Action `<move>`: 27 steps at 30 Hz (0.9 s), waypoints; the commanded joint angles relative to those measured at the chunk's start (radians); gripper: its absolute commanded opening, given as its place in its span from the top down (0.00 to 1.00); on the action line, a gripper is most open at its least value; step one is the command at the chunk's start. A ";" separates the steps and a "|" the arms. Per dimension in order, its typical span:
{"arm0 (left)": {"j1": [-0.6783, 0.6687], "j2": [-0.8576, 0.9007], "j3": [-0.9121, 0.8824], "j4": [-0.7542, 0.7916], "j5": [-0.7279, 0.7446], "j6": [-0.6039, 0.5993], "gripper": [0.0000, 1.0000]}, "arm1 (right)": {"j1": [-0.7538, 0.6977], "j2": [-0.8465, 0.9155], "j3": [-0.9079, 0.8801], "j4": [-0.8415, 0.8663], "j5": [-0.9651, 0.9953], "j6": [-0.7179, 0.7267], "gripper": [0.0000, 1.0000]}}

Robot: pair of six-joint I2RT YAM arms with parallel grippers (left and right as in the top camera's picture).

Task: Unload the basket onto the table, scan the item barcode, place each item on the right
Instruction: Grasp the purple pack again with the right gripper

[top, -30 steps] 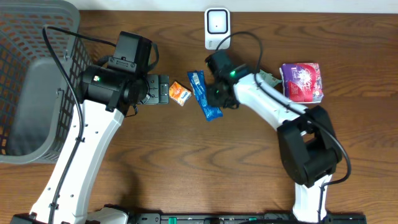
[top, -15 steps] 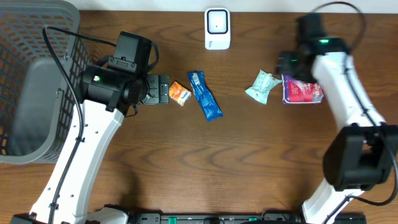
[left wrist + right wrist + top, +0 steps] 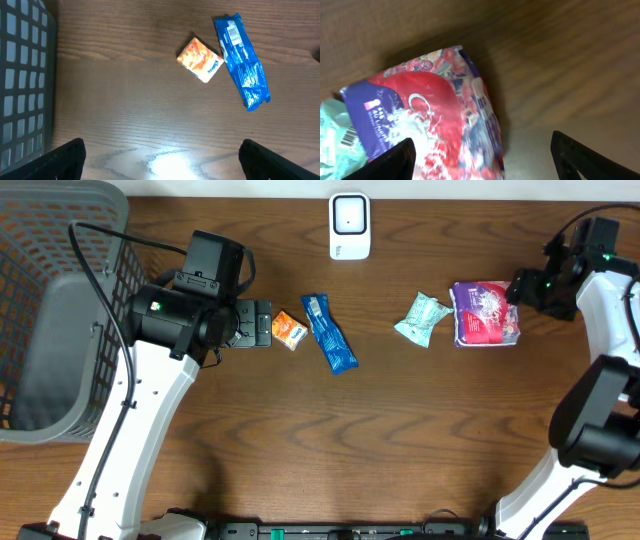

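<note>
A white barcode scanner [image 3: 349, 225] stands at the table's back edge. Four items lie in a row on the wood: an orange packet [image 3: 290, 330], a blue packet [image 3: 329, 333], a mint-green packet [image 3: 422, 318] and a purple-and-red pack [image 3: 485, 312]. My left gripper [image 3: 262, 325] hovers open just left of the orange packet [image 3: 200, 59], nothing between its fingers [image 3: 65, 160]. My right gripper [image 3: 522, 288] is open over the right end of the purple-and-red pack [image 3: 435, 115], with one fingertip [image 3: 380, 162] above the pack and the other [image 3: 595, 157] above bare wood.
A large grey mesh basket [image 3: 110, 240] fills the table's left end, its wall close to the left arm [image 3: 25, 75]. The mint-green packet [image 3: 337, 135] shows a barcode at the right wrist view's left edge.
The right arm has swung from beside the blue packet to the far right, over the purple-and-red pack, and its jaws have opened wide. The left arm and the items have not moved.
</note>
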 commanded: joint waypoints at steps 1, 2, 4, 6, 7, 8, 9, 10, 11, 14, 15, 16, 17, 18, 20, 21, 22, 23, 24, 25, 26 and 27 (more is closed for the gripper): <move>0.004 0.005 0.005 -0.004 -0.009 -0.010 0.02 | -0.021 0.063 -0.009 0.018 -0.173 -0.131 0.21; 0.004 0.005 0.005 -0.004 -0.009 -0.010 0.02 | -0.028 0.080 -0.009 0.024 -0.212 -0.140 0.24; 0.004 0.005 0.005 -0.004 -0.009 -0.010 0.02 | -0.040 0.128 -0.009 0.035 -0.269 -0.141 0.34; 0.004 0.005 0.005 -0.004 -0.009 -0.010 0.02 | -0.043 0.177 -0.009 0.038 -0.279 -0.141 0.41; 0.004 0.005 0.005 -0.004 -0.009 -0.010 0.02 | -0.043 0.194 -0.009 0.036 -0.279 -0.140 0.54; 0.004 0.005 0.005 -0.004 -0.009 -0.010 0.02 | -0.043 0.219 -0.009 0.030 -0.278 -0.140 0.65; 0.004 0.005 0.005 -0.004 -0.009 -0.010 0.02 | -0.043 0.240 -0.009 0.022 -0.279 -0.140 0.75; 0.004 0.005 0.005 -0.004 -0.009 -0.010 0.02 | -0.043 0.257 -0.009 0.013 -0.282 -0.140 0.87; 0.004 0.005 0.005 -0.004 -0.009 -0.010 0.02 | -0.043 0.265 -0.009 0.003 -0.283 -0.139 0.99; 0.004 0.005 0.005 -0.004 -0.009 -0.010 0.02 | -0.041 0.247 -0.007 -0.014 -0.286 -0.105 0.99; 0.004 0.005 0.005 -0.004 -0.009 -0.010 0.02 | -0.040 0.230 -0.006 -0.016 -0.287 -0.090 0.99; 0.004 0.005 0.005 -0.004 -0.009 -0.010 0.02 | -0.039 0.207 -0.006 -0.019 -0.287 -0.073 0.99; 0.004 0.005 0.005 -0.004 -0.009 -0.010 0.02 | -0.039 0.183 -0.004 -0.023 -0.291 -0.059 0.99; 0.004 0.005 0.005 -0.004 -0.009 -0.010 0.02 | -0.038 0.152 -0.003 -0.023 -0.307 -0.047 0.99; 0.004 0.005 0.005 -0.004 -0.009 -0.010 0.02 | -0.037 0.095 -0.003 -0.021 -0.351 -0.023 0.99; 0.004 0.005 0.005 -0.003 -0.009 -0.010 0.02 | -0.036 0.043 -0.003 -0.014 -0.389 0.003 0.99; 0.004 0.005 0.005 -0.004 -0.009 -0.010 0.02 | -0.034 0.017 -0.003 -0.011 -0.399 0.021 0.99; 0.004 0.005 0.005 -0.004 -0.009 -0.010 0.02 | -0.031 -0.022 -0.003 -0.008 -0.403 0.050 0.99; 0.004 0.005 0.005 -0.004 -0.009 -0.010 0.02 | -0.026 -0.049 -0.003 -0.007 -0.403 0.063 0.99; 0.004 0.005 0.005 -0.004 -0.009 -0.010 0.02 | -0.019 -0.079 -0.003 -0.006 -0.402 0.071 0.99; 0.003 0.005 0.005 -0.004 -0.009 -0.010 0.02 | -0.011 -0.101 -0.003 -0.006 -0.402 0.072 0.99; 0.004 0.005 0.005 -0.004 -0.009 -0.010 0.02 | -0.005 -0.111 -0.003 -0.006 -0.402 0.081 0.99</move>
